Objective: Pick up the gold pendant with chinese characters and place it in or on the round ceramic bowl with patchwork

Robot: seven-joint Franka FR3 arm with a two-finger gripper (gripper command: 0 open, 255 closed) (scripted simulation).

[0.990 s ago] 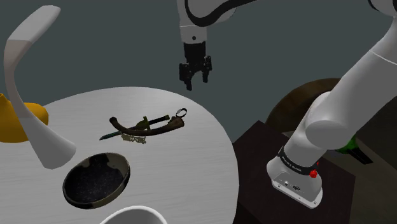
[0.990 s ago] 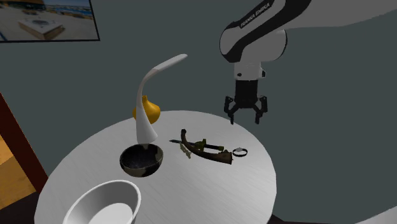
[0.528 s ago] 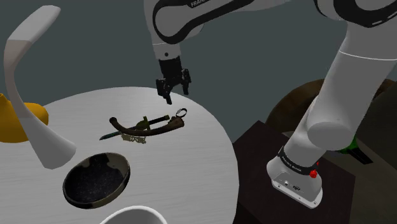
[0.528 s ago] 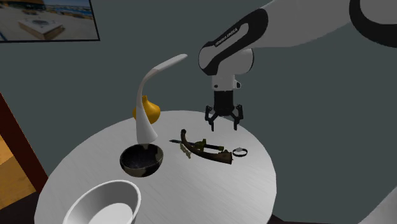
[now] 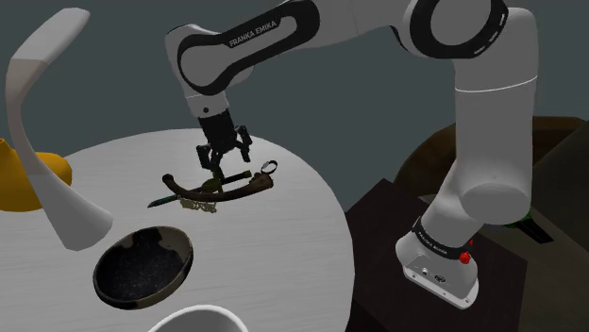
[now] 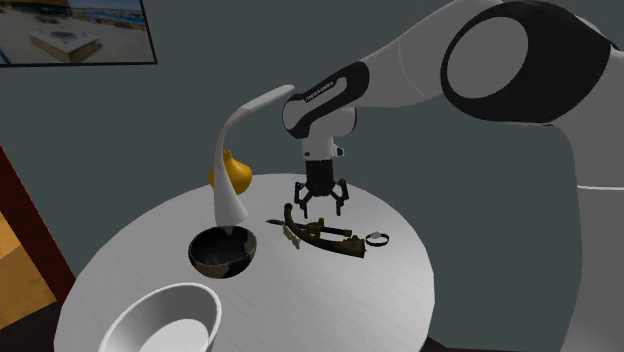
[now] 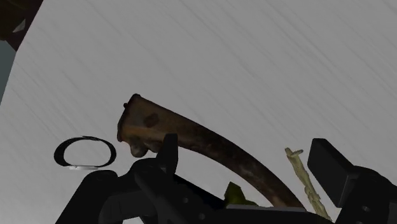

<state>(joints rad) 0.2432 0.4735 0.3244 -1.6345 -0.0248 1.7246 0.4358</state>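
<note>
A small pale-gold pendant [image 5: 199, 204] [image 6: 292, 235] lies on the round white table [image 5: 293, 255] in a cluster with a curved brown sheath-like piece [image 5: 244, 190] [image 7: 191, 137] and a thin dark blade [image 5: 162, 199]. My gripper [image 5: 220, 164] [image 6: 318, 206] hangs open just above this cluster, fingers apart and holding nothing. In the wrist view the gold strip [image 7: 304, 181] shows close to one fingertip [image 7: 327, 162]. The dark round bowl [image 5: 143, 266] [image 6: 222, 251] sits nearer the table's front, apart from the cluster.
A white curved lamp [image 5: 52, 189] [image 6: 235, 150] rises beside the dark bowl, with a yellow-orange gourd shape [image 5: 24, 179] behind it. A white bowl [image 5: 198, 319] [image 6: 160, 320] sits at the front edge. A small ring [image 5: 269, 167] [image 7: 84, 153] lies by the sheath's end.
The arm has swung toward the shoulder view's left and come down, from beyond the table's far edge to just over the cluster. The fingers stayed apart; nothing on the table moved.
</note>
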